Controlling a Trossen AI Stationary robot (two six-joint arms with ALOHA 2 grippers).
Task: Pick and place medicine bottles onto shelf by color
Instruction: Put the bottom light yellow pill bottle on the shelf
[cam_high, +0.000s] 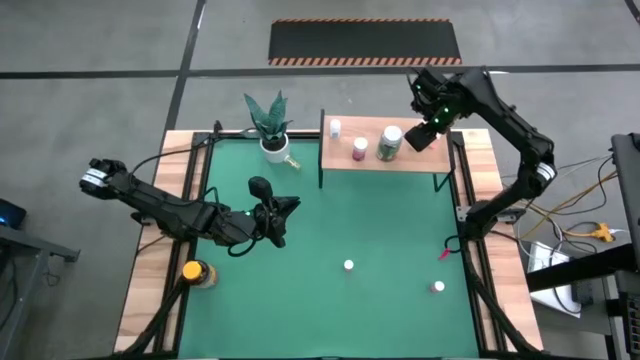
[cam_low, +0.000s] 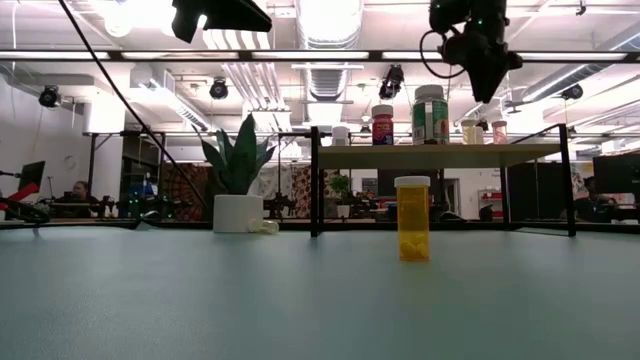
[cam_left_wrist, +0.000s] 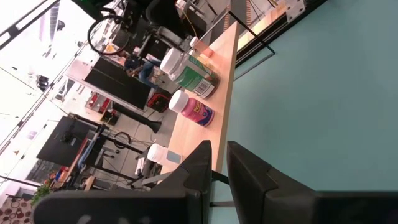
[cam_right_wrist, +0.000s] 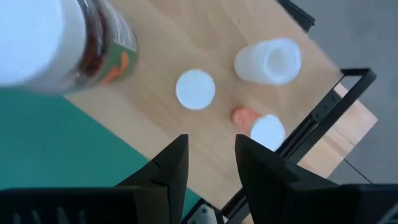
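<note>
We judge this a pause between placements. The shelf (cam_high: 395, 165) at the mat's far edge carries several medicine bottles (cam_high: 389, 143). The right gripper (cam_high: 428, 135) hangs above its right end, jaws spread on nothing. The left gripper (cam_high: 278, 215) waits mid-mat, jaws pressed together and empty. Next we need a fetch (two small bottles (cam_high: 348, 266) stand on the near mat). The yellow-capped amber bottle (cam_high: 196, 273) sits on the mat's left edge; labels are unreadable.
</note>
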